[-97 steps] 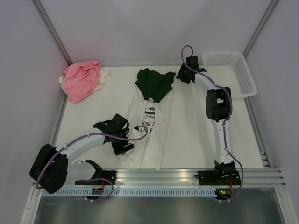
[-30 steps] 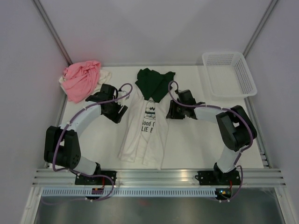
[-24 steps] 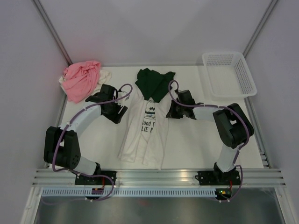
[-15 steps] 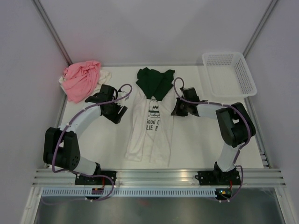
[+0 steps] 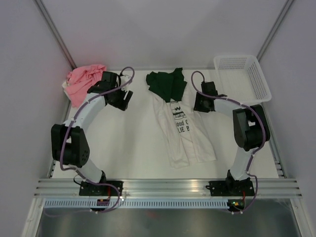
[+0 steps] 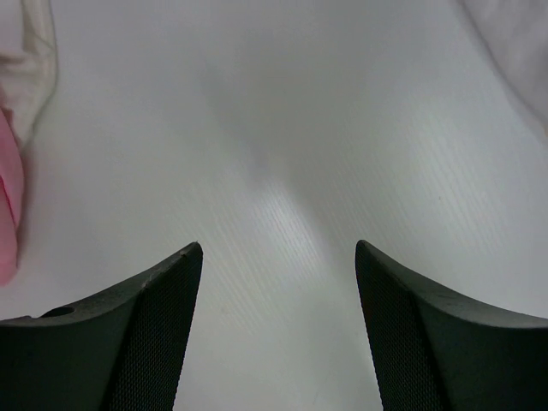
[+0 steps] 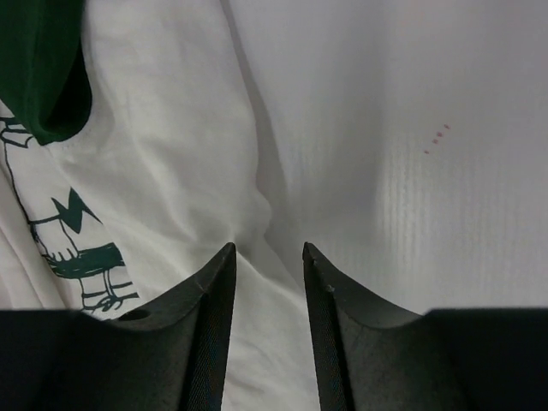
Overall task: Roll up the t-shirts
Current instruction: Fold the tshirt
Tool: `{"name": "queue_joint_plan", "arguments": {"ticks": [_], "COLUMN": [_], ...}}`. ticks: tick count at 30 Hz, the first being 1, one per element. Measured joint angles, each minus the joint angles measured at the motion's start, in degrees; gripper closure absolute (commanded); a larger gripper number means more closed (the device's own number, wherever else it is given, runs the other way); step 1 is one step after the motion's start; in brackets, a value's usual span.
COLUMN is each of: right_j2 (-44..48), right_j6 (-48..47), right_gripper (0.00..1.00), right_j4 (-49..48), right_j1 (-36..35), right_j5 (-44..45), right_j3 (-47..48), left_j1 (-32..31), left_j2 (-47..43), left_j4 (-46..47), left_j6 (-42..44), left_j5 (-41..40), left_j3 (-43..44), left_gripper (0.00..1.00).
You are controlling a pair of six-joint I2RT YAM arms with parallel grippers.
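Observation:
A cream-white t-shirt with a black cartoon and lettering [image 5: 185, 133] lies lengthwise and slanted on the middle of the table. A dark green t-shirt [image 5: 165, 84] lies bunched on its far end. My right gripper [image 5: 200, 104] sits low at the printed shirt's right edge. In the right wrist view its jaws [image 7: 267, 248] stand apart, open, with a ridge of the cream cloth [image 7: 154, 171] between them and the green shirt [image 7: 43, 68] at the top left. My left gripper [image 5: 123, 101] is open over bare table [image 6: 278, 248]. The pink t-shirt [image 5: 81, 84] lies to its left.
A white mesh basket [image 5: 263, 78] stands at the far right corner. In the left wrist view the pink shirt [image 6: 7, 214] and a plain cream cloth [image 6: 34, 60] show at the left edge. Walls and metal posts close off the back and both sides.
The printed shirt and the green one slid right and farther back with my right gripper, and the shirt now slants the other way. My left gripper moved back toward the pink shirt.

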State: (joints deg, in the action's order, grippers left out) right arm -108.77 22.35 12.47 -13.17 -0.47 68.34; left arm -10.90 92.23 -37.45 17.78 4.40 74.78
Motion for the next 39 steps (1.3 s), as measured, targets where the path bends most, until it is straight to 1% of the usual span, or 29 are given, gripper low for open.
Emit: {"name": "queue_joint_plan", "arguments": {"ticks": [2,4,7,9,11,13,16,17,20,23,25,29,33,39], "right_j2": [2.58,7.56,16.74,22.12,25.55,26.56,25.59,24.94,22.71,21.14,20.76,20.0,17.59,16.26], "right_j6": [-0.76,-1.49,-2.97,-4.13,-4.9,-5.73,-7.41,-7.91,-8.81,-8.83,-8.57,-7.04,-5.05,-3.26], "right_gripper": [0.55,0.56,0.59,0.62,0.63,0.64,0.66,0.7,0.73,0.73,0.72,0.67,0.66,0.66], "right_j4": [1.36,2.78,4.52,4.61,4.22,4.48,6.1,6.49,7.37,8.35,8.9,9.51,10.45,12.87], "right_j1": [-0.39,-1.51,-6.43,-13.07,-20.65,-28.46,-40.39,-44.26,-53.09,-58.16,-59.45,-60.52,-61.33,-62.01], "right_j5": [3.39,7.8,14.6,17.09,18.32,19.41,21.07,21.27,21.14,20.37,20.13,19.82,20.24,22.16], "right_j3": [-1.11,-3.56,-6.95,-8.83,-10.93,-12.81,-14.73,-14.97,-15.19,-15.52,-15.82,-16.41,-17.05,-17.66], "left_j1": [-0.02,-0.13,-0.48,-0.87,-1.33,-1.73,-2.16,-2.27,-2.43,-2.56,-2.78,-3.93,-5.2,-5.51], "left_j2": [4.79,10.03,19.43,25.38,31.26,35.71,42.6,44.44,48.46,50.77,52.24,53.77,55.21,56.19], "left_j4": [0.17,0.02,1.27,1.7,2.19,2.49,2.69,3.21,5.03,6.16,6.64,6.75,6.82,7.43], "left_j6": [-1.62,-3.32,-6.36,-8.41,-10.49,-11.89,-13.6,-14.14,-15.87,-16.74,-17.18,-18.84,-21.35,-23.63], "left_j5": [0.7,1.53,2.12,2.29,2.86,3.5,3.63,3.39,3.15,3.37,4.2,6.71,7.93,7.91], "left_j3": [6.43,13.44,25.73,33.29,40.3,45.27,52.3,53.83,55.65,56.0,56.11,56.11,56.13,57.07], "left_gripper": [0.23,0.23,0.22,0.22,0.21,0.2,0.17,0.17,0.16,0.16,0.16,0.16,0.21,0.23]}}
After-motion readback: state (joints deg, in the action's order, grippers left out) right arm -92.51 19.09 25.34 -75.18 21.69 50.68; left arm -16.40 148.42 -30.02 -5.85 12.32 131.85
